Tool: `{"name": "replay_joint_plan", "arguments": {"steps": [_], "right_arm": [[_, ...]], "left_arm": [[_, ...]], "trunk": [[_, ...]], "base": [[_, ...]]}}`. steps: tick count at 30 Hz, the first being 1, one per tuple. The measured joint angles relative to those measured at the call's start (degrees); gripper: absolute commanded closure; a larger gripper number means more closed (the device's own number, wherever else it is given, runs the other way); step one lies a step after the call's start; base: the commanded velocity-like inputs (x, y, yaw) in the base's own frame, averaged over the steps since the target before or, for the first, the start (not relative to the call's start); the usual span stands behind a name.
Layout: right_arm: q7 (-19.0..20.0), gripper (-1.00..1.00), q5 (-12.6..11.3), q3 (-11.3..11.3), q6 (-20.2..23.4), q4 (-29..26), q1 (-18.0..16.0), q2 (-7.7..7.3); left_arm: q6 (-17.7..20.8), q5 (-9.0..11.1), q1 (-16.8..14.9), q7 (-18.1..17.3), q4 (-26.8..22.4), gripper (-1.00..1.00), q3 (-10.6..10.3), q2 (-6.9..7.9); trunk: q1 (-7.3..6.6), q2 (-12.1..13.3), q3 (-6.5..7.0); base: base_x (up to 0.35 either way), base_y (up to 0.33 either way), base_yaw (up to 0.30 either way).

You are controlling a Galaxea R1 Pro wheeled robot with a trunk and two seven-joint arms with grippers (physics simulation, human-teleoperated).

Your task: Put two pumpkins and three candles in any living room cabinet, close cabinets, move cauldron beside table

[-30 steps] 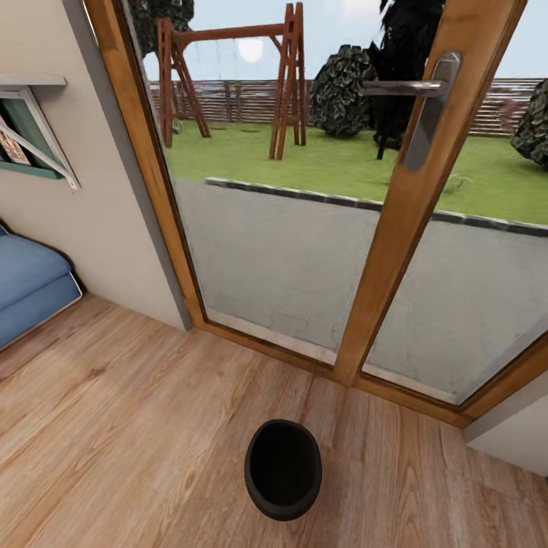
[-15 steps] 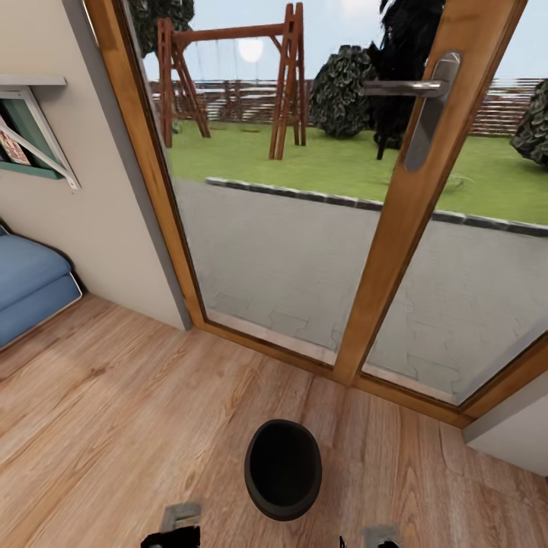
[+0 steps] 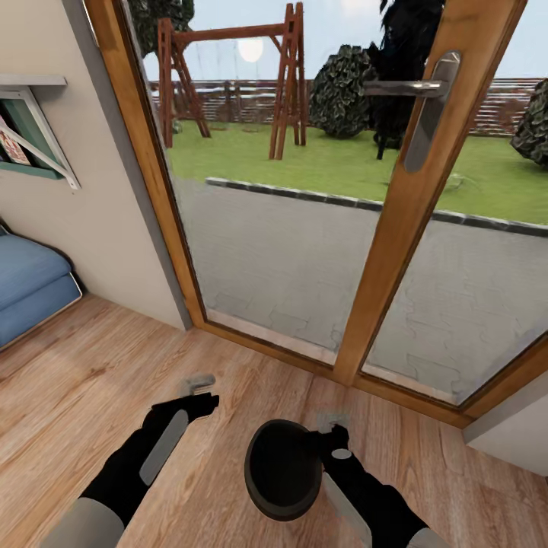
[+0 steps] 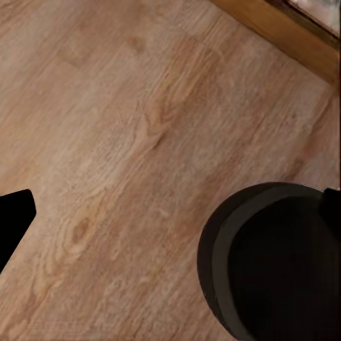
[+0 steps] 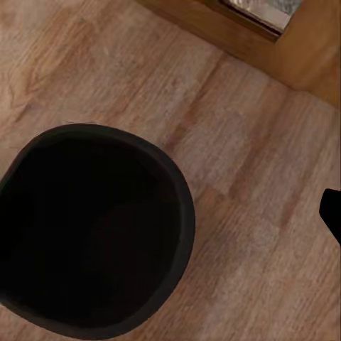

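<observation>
The cauldron [image 3: 282, 468] sits on the wooden floor [image 3: 91, 396] just inside the glazed patio door [image 3: 396, 228], mouth up, well short of any counter I can see from here. Both arms reach down on either side of it. The right claw [image 3: 332, 435] is the nearer one: it sits at the pot's rim on the robot's right, touching or nearly so, while the left claw [image 3: 199, 390] hangs over bare boards a little off to the left and slightly farther toward the door. So the pot lies between the two, closer to the right arm, and a grab at the rim would probably fall to that side. I cannot tell how either claw stands, parted or closed; the tips are too small and dark against the floor.

The pot is matte black, round, with a thick rolled lip and a deep, dark hollow; nothing shows inside. No long axis to speak of, so approach angle matters little. The floor is warm, grained planking. A blue cushioned seat [image 3: 30, 289] edges in at the left.
</observation>
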Motion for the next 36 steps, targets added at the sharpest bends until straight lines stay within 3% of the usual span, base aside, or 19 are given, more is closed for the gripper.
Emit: {"name": "replay_joint_plan", "arguments": {"steps": [4, 6, 8, 12, 14, 26, 32, 36], "right_arm": [[-0.3, -1.00, -0.3, 0.0, 1.1, 0.1, -2.6, 0.05], [-0.4, -1.00, -0.5, 0.0, 1.9, 1.6, -4.0, 0.06], [-0.5, -1.00, -0.7, -0.8, 2.6, 4.4, -5.5, 0.06], [-0.3, -1.00, -0.9, -4.5, 2.9, 12.6, -9.1, 0.16], [-0.1, -1.00, -0.8, -5.1, 2.7, 16.2, -10.5, 0.74], [0.2, -1.00, -0.5, -5.1, 2.3, 17.2, -10.9, 1.56], [0.3, -1.00, -0.7, -5.1, 2.3, 17.2, -10.9, 1.78], [2.3, -1.00, -0.7, -5.1, 2.3, 17.3, -10.9, 1.99]], "left_arm": [[0.3, 0.1, -2.5, 0.1, 0.5, -1.00, 0.1, -1.81], [0.4, 0.1, -3.8, 0.1, 3.3, -1.00, -0.1, -3.06], [0.3, 0.0, -6.2, 0.2, 10.4, -1.00, -0.2, -5.83], [-0.2, 0.2, -12.6, -0.1, 26.1, -1.00, -0.3, -10.02], [-0.4, 0.1, -13.8, -0.3, 29.1, -1.00, -0.4, -11.18], [-0.5, 0.0, -14.1, -0.6, 26.0, -1.00, -0.6, -11.33], [-0.9, 0.1, -14.1, -0.7, 26.0, -1.00, -5.6, -11.23], [-1.4, 0.2, -14.1, -0.7, 26.2, -1.00, -5.8, -11.10]], "trunk": [[0.00, 0.0, 0.00], [0.00, 0.0, 0.00], [0.00, 0.0, 0.00], [0.00, 0.0, 0.00], [0.00, 0.0, 0.00], [0.00, 0.0, 0.38], [0.21, -0.4, 0.51], [1.09, -2.0, -0.19]], "base": [[0.000, 0.000, 0.000], [0.000, 0.000, 0.000], [0.000, 0.000, 0.000], [0.000, 0.000, 0.000], [0.000, 0.000, 0.000], [0.000, 0.000, -0.131], [0.000, 0.000, -0.144], [0.000, 0.000, -0.004]]}}
